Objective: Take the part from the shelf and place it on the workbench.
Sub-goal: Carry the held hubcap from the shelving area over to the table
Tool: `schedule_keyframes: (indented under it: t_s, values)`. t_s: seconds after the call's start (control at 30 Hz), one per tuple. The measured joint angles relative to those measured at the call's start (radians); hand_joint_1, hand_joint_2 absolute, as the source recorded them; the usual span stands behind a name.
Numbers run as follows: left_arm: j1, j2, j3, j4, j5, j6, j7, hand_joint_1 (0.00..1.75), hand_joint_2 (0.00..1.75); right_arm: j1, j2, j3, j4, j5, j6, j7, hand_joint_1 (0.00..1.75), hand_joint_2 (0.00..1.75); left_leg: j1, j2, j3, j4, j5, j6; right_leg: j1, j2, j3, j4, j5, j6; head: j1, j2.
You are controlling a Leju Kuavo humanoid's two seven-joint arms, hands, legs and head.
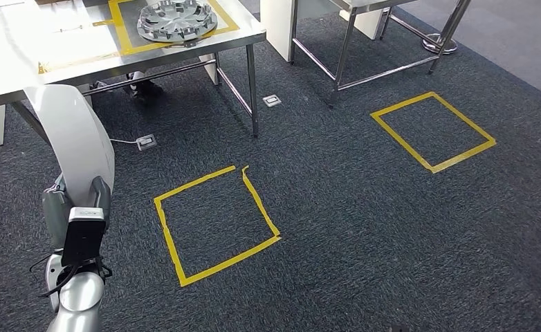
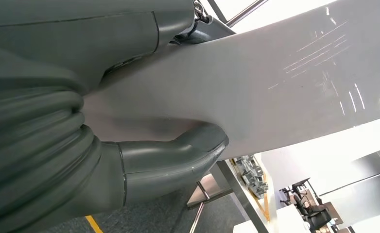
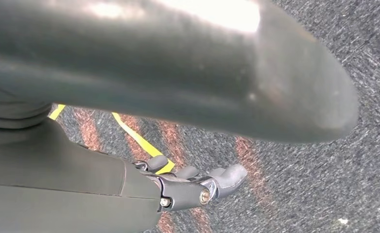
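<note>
My left hand (image 1: pixel 58 207) grips a white curved panel, the part (image 1: pixel 74 135), which rises from the hand toward the workbench's front edge. Up close, the thick thumb (image 2: pixel 178 158) presses one face of the white part (image 2: pixel 285 82) and the darker fingers (image 2: pixel 144 29) wrap its other side. The steel workbench (image 1: pixel 46 59) stands at the upper left; a yellow tape frame on it holds a silver wheel-like disc (image 1: pixel 176 19). My right hand (image 3: pixel 183 189) hangs over the carpet with its fingers (image 3: pixel 227 177) loosely extended and nothing in it.
Two yellow tape squares mark the dark carpet, one in front of me (image 1: pixel 216 225) and one to the right (image 1: pixel 434 131). A second steel table (image 1: pixel 364 41) stands at the upper right. Floor sockets (image 1: pixel 147 142) (image 1: pixel 272 100) lie near the workbench legs.
</note>
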Motion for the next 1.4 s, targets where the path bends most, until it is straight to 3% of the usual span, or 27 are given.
schedule_keyframes:
  t_s: [0.2, 0.3, 0.37, 0.43, 0.47, 0.5, 0.53, 0.6, 0.67, 0.83, 0.9, 0.97, 1.0, 1.03, 1.07, 1.13, 1.17, 1.2, 1.33, 1.4]
  values:
    - [0.0, 0.001, 0.0, 0.003, 0.011, 0.008, -0.012, 1.75, 1.75, 0.0, 0.0, 0.007, 0.0, 0.013, 0.0, -0.006, 0.0, 0.0, -0.007, 0.0, -0.003, 0.003, -0.003, 0.006, -0.008, -0.001, 0.0, -0.001, 0.001, 0.008, 0.0, 0.0]
    - [0.0, 0.001, 0.0, 0.0, 0.012, 0.01, -0.014, 1.75, 1.75, -0.001, 0.0, 0.011, 0.0, 0.015, -0.002, -0.006, 0.0, 0.0, -0.004, -0.002, 0.001, -0.008, 0.001, 0.017, -0.009, -0.001, -0.001, 0.003, -0.005, 0.017, 0.0, 0.0]
    - [-0.001, 0.0, 0.0, -0.004, 0.013, 0.01, -0.016, 1.75, 1.75, -0.001, -0.001, 0.011, 0.0, 0.015, -0.003, -0.005, 0.0, 0.0, 0.003, -0.002, 0.007, -0.019, 0.006, 0.026, -0.01, 0.008, -0.028, 0.066, -0.044, 0.021, 0.002, 0.0]
    - [0.0, -0.001, 0.0, -0.004, 0.013, 0.01, -0.016, 1.75, 1.75, 0.001, -0.001, 0.011, 0.0, 0.015, -0.004, -0.005, 0.0, 0.0, 0.004, -0.002, 0.006, -0.02, 0.007, 0.028, -0.012, 0.015, -0.091, 0.194, -0.107, 0.024, 0.003, 0.0]
    - [0.001, -0.001, 0.0, -0.004, 0.013, 0.01, -0.016, 1.75, 1.75, 0.002, -0.002, 0.011, 0.0, 0.015, -0.004, -0.004, 0.0, 0.0, 0.005, -0.003, 0.006, -0.019, 0.006, 0.028, -0.014, 0.016, -0.121, 0.251, -0.127, 0.026, 0.004, 0.0]
    - [0.003, -0.001, 0.0, -0.003, 0.013, 0.01, -0.016, 1.75, 1.75, 0.003, -0.002, 0.011, 0.0, 0.014, -0.004, -0.004, 0.0, 0.0, 0.005, -0.005, 0.005, -0.018, 0.005, 0.026, -0.015, 0.016, -0.137, 0.279, -0.13, 0.028, 0.004, 0.0]
    - [0.004, -0.001, 0.0, -0.003, 0.013, 0.01, -0.016, 1.75, 1.75, 0.004, -0.003, 0.011, 0.0, 0.014, -0.004, -0.004, 0.0, 0.0, 0.007, -0.007, 0.005, -0.015, 0.003, 0.023, -0.017, 0.016, -0.134, 0.267, -0.112, 0.029, 0.004, 0.0]
    - [0.004, -0.002, 0.0, -0.003, 0.013, 0.01, -0.016, 1.75, 1.75, 0.004, -0.005, 0.011, 0.0, 0.014, -0.004, -0.004, 0.0, 0.0, 0.011, -0.011, 0.005, -0.005, -0.004, 0.012, -0.023, 0.016, -0.077, 0.143, -0.043, 0.032, 0.004, 0.0]
    - [0.003, -0.003, 0.0, -0.003, 0.016, 0.01, -0.019, 1.75, 1.75, 0.003, -0.005, 0.011, 0.0, 0.015, -0.004, -0.004, 0.0, 0.0, 0.012, -0.015, 0.004, 0.004, -0.012, -0.004, -0.022, 0.021, -0.029, 0.04, -0.007, 0.028, 0.004, 0.0]
    - [-0.003, -0.006, -0.004, -0.001, 0.031, 0.004, -0.029, 1.75, 1.75, 0.004, -0.005, 0.011, 0.0, 0.02, -0.006, -0.003, 0.0, 0.0, 0.015, -0.015, 0.0, 0.016, -0.025, -0.038, -0.016, 0.024, -0.02, 0.022, -0.01, -0.013, 0.003, 0.0]
    - [-0.009, -0.006, -0.004, 0.004, 0.037, 0.0, -0.033, 1.75, 1.75, 0.004, -0.006, 0.011, 0.0, 0.022, -0.008, -0.001, 0.0, 0.0, 0.015, -0.01, -0.042, 0.103, -0.069, -0.044, -0.017, 0.021, -0.013, 0.019, -0.011, -0.026, 0.0, 0.0]
    - [-0.011, -0.007, -0.004, 0.01, 0.042, -0.003, -0.036, 1.75, 1.75, 0.004, -0.006, 0.011, 0.0, 0.023, -0.01, 0.005, 0.0, 0.0, 0.015, -0.008, -0.115, 0.239, -0.121, -0.046, -0.014, 0.021, -0.008, 0.019, -0.017, -0.034, -0.001, 0.0]
    - [-0.011, -0.007, -0.004, 0.013, 0.043, -0.004, -0.037, 1.75, 1.75, 0.005, -0.006, 0.011, 0.0, 0.024, -0.01, 0.008, 0.0, 0.0, 0.015, -0.008, -0.142, 0.284, -0.129, -0.045, -0.013, 0.021, -0.004, 0.019, -0.021, -0.036, -0.001, 0.0]
    - [-0.01, -0.007, -0.004, 0.016, 0.044, -0.005, -0.037, 1.75, 1.75, 0.006, -0.006, 0.011, 0.0, 0.024, -0.011, 0.011, 0.0, 0.0, 0.015, -0.008, -0.15, 0.287, -0.113, -0.043, -0.012, 0.021, 0.0, 0.02, -0.025, -0.036, -0.001, 0.0]
    - [-0.01, -0.007, -0.004, 0.018, 0.044, -0.006, -0.037, 1.75, 1.75, 0.008, -0.006, 0.011, 0.0, 0.024, -0.011, 0.013, 0.0, 0.0, 0.014, -0.008, -0.138, 0.253, -0.081, -0.04, -0.011, 0.022, 0.007, 0.02, -0.03, -0.036, -0.001, 0.0]
    - [-0.012, -0.007, -0.004, 0.02, 0.045, -0.007, -0.037, 1.75, 1.75, 0.01, -0.006, 0.011, 0.0, 0.027, -0.011, 0.016, 0.0, 0.0, 0.01, -0.005, -0.078, 0.119, -0.005, -0.03, -0.01, 0.022, 0.023, 0.02, -0.043, -0.03, -0.001, 0.0]
    - [-0.013, -0.007, -0.004, 0.021, 0.045, -0.008, -0.038, 1.75, 1.75, 0.01, -0.005, 0.011, 0.0, 0.028, -0.01, 0.018, 0.0, 0.0, 0.007, -0.003, -0.051, 0.063, 0.012, -0.025, -0.008, 0.022, 0.028, 0.02, -0.049, -0.025, -0.002, 0.0]
    - [-0.013, -0.008, -0.004, 0.021, 0.045, -0.008, -0.038, 1.75, 1.75, 0.01, -0.005, 0.011, 0.0, 0.03, -0.01, 0.02, 0.0, 0.0, 0.004, -0.002, -0.034, 0.027, 0.019, -0.021, -0.007, 0.022, 0.03, 0.02, -0.053, -0.019, -0.001, 0.0]
    - [-0.014, -0.01, -0.004, 0.025, 0.045, -0.01, -0.04, 1.75, 1.75, 0.009, -0.004, 0.012, 0.0, 0.033, -0.009, 0.024, 0.0, 0.0, 0.003, -0.007, -0.018, 0.005, 0.006, 0.0, -0.009, 0.019, 0.037, 0.02, -0.064, 0.006, 0.001, 0.0]
    - [-0.017, -0.012, -0.005, 0.025, 0.045, -0.012, -0.041, 1.75, 1.75, 0.007, -0.003, 0.012, 0.0, 0.035, -0.008, 0.023, 0.0, 0.0, 0.007, -0.007, -0.006, -0.004, 0.002, 0.012, -0.011, 0.02, 0.002, 0.091, -0.095, 0.017, 0.006, 0.0]
